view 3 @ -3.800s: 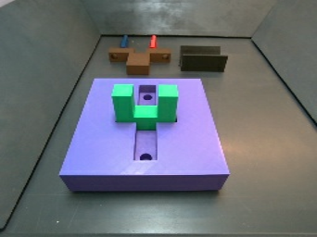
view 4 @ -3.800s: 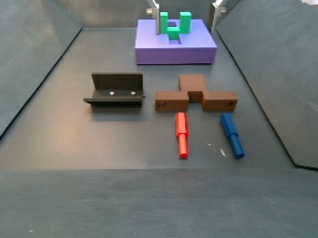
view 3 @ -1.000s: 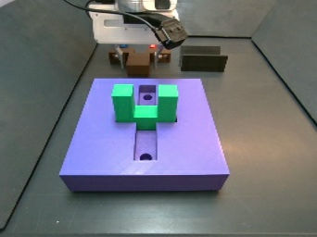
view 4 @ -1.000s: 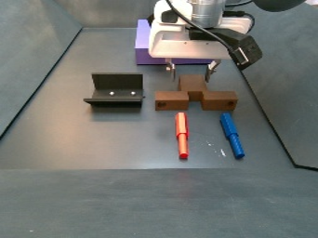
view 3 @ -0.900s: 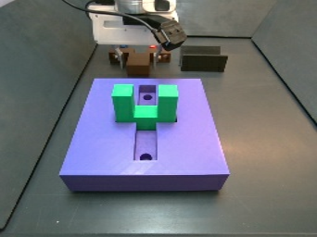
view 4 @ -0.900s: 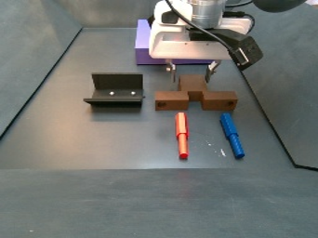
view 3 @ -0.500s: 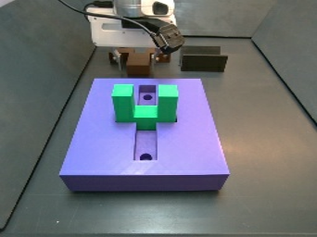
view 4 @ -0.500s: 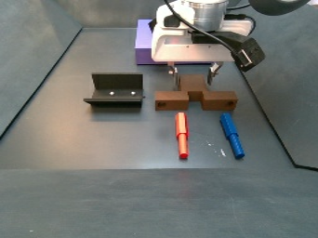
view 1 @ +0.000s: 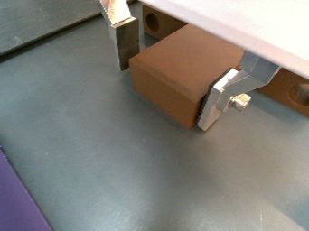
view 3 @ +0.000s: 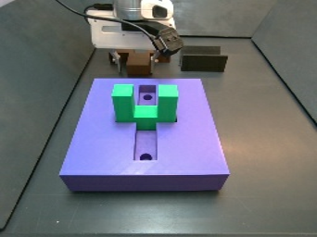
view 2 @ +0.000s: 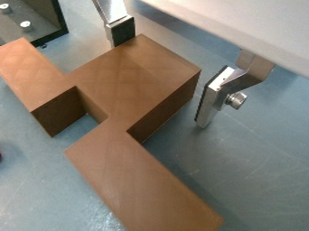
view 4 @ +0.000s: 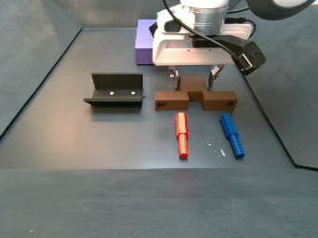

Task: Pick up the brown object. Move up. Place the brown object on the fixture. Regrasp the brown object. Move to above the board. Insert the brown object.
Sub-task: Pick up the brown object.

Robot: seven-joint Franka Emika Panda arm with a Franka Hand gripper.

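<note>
Hand has come lower than half a second ago and now straddles the stem of the brown object, fingers spread wide with a gap on one side only, not yet pinching. In a side view the hand sits right down at the block, which lies on the bench near the fixture. A red pin and a blue pin lie just beyond the block. The descent looks finished, so closing on the stem should come next. The board with its green block waits well apart.
</note>
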